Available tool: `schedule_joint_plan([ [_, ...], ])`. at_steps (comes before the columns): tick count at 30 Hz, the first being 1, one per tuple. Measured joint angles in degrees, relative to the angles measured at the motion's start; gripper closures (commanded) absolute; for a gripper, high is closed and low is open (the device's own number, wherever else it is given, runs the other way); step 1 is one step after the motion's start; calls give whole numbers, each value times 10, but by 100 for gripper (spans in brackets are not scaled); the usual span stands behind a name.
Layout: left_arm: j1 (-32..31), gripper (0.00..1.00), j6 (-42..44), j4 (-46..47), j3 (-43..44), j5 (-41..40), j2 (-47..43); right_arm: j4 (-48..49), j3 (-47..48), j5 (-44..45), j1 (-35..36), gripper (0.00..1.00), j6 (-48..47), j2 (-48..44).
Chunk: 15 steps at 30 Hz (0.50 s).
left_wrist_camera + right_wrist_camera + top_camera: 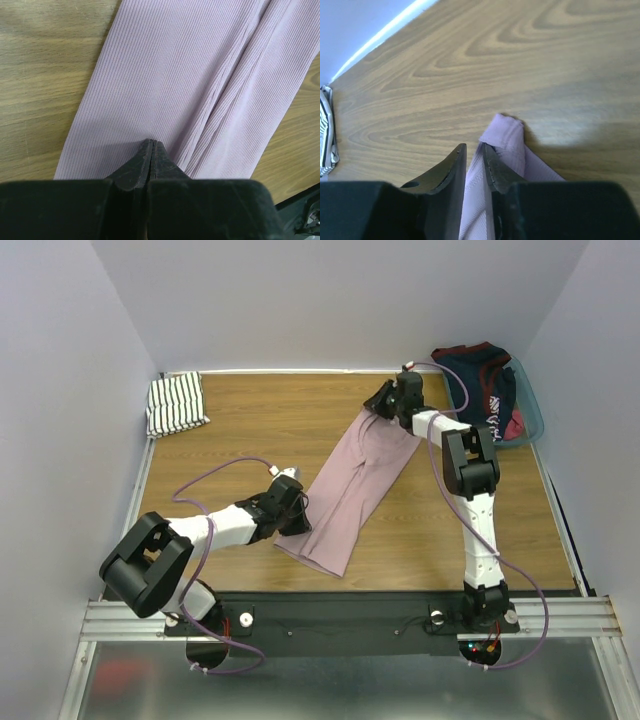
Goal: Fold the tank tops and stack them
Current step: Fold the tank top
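Observation:
The pink-mauve tank top [350, 490] lies as a long diagonal strip across the wooden table. My left gripper [298, 502] sits at its near left edge. In the left wrist view its jaws [151, 142] are pressed together on the ribbed cloth [200, 75], and creases run up to the tips. My right gripper [378, 400] is at the far end. There its fingers [474, 150] are slightly open at a strap of the pink top [512, 140]. The striped tank top [177, 405] lies folded in the far left corner, and its edge shows in the right wrist view [326, 135].
A teal bin [535, 420] at the far right holds dark navy-and-red clothing [485, 385]. Walls close off the left, far and right sides of the table. The metal rail with the arm bases runs along the near edge.

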Motion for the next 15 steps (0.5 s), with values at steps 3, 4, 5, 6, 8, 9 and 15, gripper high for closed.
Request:
schedule_joint_plan([
  [3, 0, 100, 0, 0, 0, 0, 0, -3, 16, -9, 0, 68, -9, -1],
  [4, 0, 100, 0, 0, 0, 0, 0, -2, 18, -11, 0, 67, -12, -6],
  [5, 0, 100, 0, 0, 0, 1, 0, -3, 16, -11, 0, 67, -15, -12],
  [6, 0, 100, 0, 0, 0, 0, -1, -6, 12, -11, 0, 67, -18, -22],
  [8, 0, 100, 1, -2, 0, 0, -3, -5, -18, -6, 0, 68, -25, -62],
  [9, 0, 100, 2, -4, 0, 1, -6, -6, -45, -2, -1, 68, -26, -94],
  [15, 0, 100, 6, -8, 0, 4, -17, 35, -214, -6, -21, 75, -17, -274],
])
